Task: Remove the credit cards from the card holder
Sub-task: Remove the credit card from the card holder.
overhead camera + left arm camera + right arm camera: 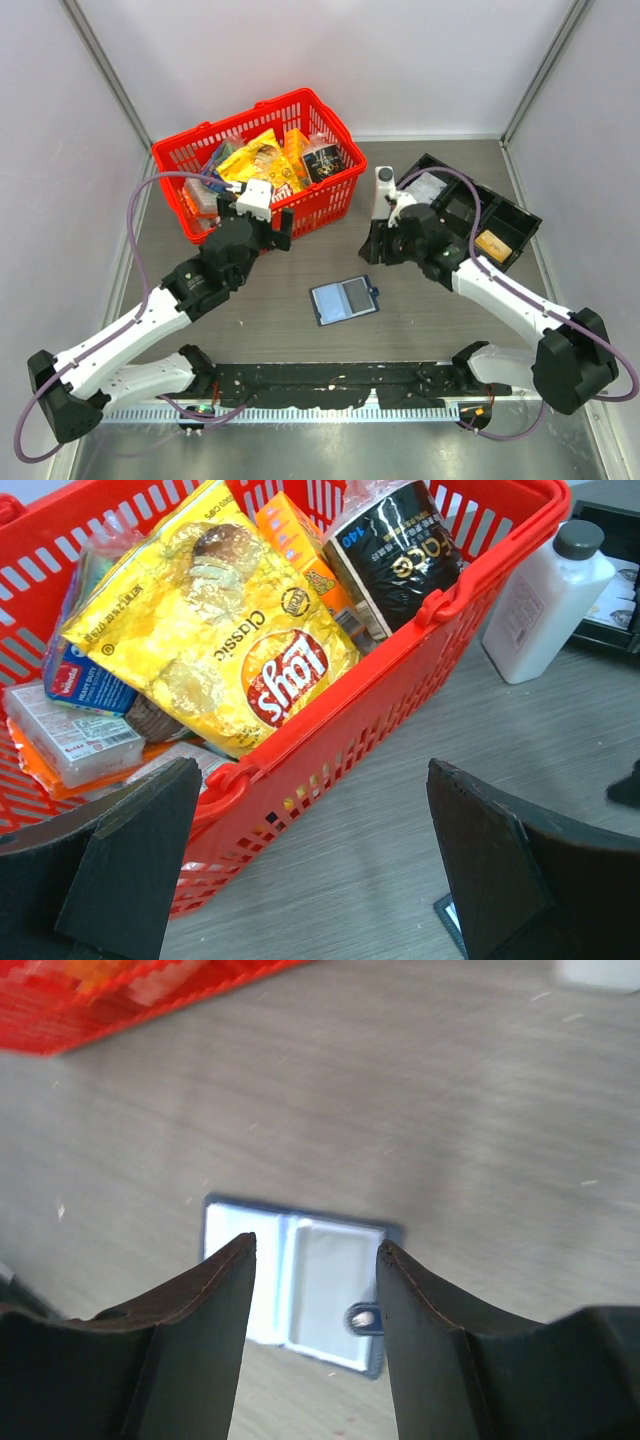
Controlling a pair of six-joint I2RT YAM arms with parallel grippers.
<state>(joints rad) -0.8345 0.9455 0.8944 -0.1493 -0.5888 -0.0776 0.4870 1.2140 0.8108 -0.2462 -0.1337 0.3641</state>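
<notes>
Red plastic marks the basket [322, 205], up and to the left of the card holder [344, 300]. Its contents carry the only readable print: a yellow crisp bag [215, 620] says "Lay's Classic", and a black packet [400, 550] shows "140" above larger letters that are partly cut off. The label on the white bottle [545, 605], up and right of the holder, is too small to read. The left gripper [315, 860] hangs up-left of the holder at the basket's front wall, its fingers spread as wide as they go and empty. The holder itself lies unfolded on the grey table [260, 320], pale sleeves upward and snap tab [362, 1318] at its right edge. The right gripper [315, 1245] is poised over it from the up-right side, jaws parted to a moderate gap with nothing between them. Further right of the holder, one of the credit cards [489, 245], orange-gold, lies in a compartment of the black tray [520, 212]. Whether other cards remain in the sleeves cannot be told. A card of this kind is probably light, stiff and slick, and is best pinched on any edge protruding from a sleeve mouth. The holder looks soft and light, so it is likely to slide or fold unless the other gripper pins it down.
</notes>
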